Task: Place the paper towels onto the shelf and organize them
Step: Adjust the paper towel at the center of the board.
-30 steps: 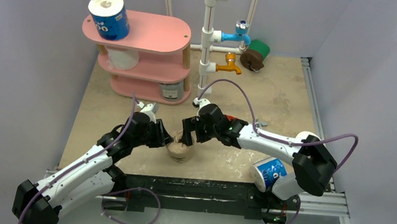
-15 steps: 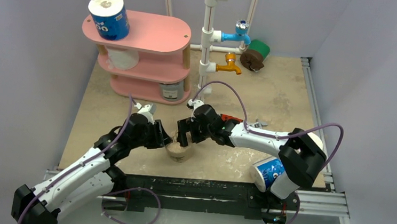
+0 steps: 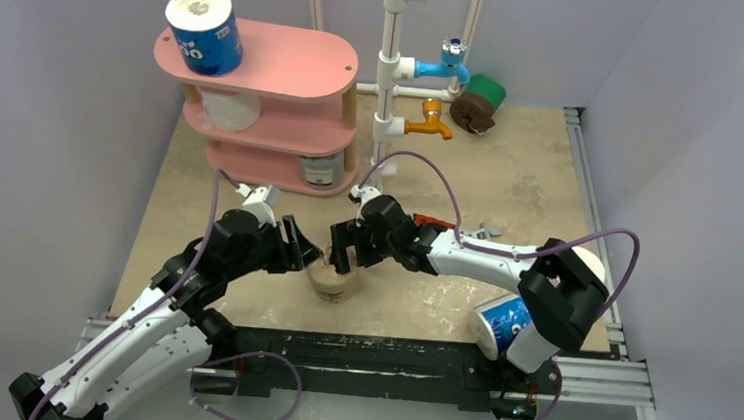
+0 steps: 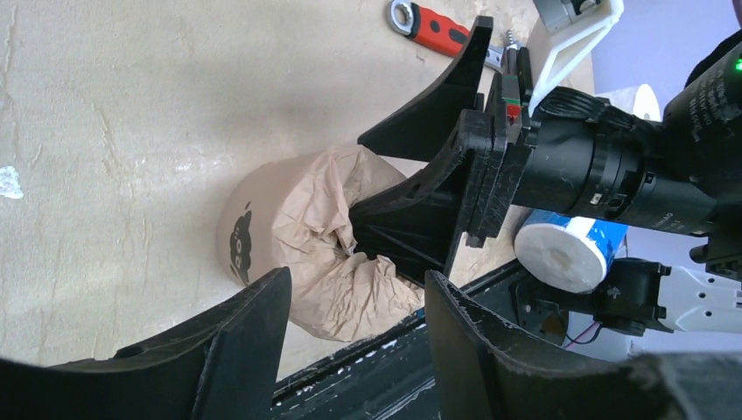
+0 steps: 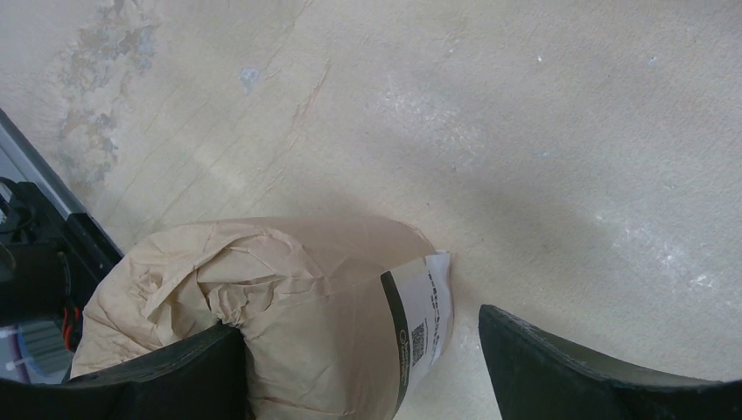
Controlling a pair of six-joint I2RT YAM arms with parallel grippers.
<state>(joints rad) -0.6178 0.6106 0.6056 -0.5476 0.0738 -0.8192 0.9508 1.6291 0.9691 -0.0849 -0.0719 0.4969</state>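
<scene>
1. The left pincer (image 3: 312,255) is released: in the left wrist view its two fingers (image 4: 236,350) stand apart, and the crumpled end of the brown-wrapped roll (image 4: 280,219) lies just beyond and partly between their tips
2. The right pincer (image 3: 345,266) faces the left pincer from the other side of this roll and is also released, its jaws spread wide
3. In the left wrist view, one finger of the right pincer (image 4: 359,179) pokes into the folded paper at the roll's end, while the other stands above the roll
4. In the right wrist view, the roll (image 5: 297,289) sits against one finger of the right pincer (image 5: 359,325), with a strip of bare desk (image 5: 525,131) between it and the other finger
5. The roll (image 3: 334,285) rests on the desk (image 3: 511,181), directly below the two pincers
6. The shelf (image 3: 289,63) stands well beyond the left pincer, on the far side of the desk; it carries a blue printed roll (image 3: 204,34) on top, a white roll (image 3: 230,109) on the middle board and a grey roll (image 3: 321,169) on the lowest
7. A second blue roll (image 3: 501,324) lies behind the right pincer, near that arm's base
8. A red-handled wrench (image 4: 433,26) lies just past the right pincer
</scene>
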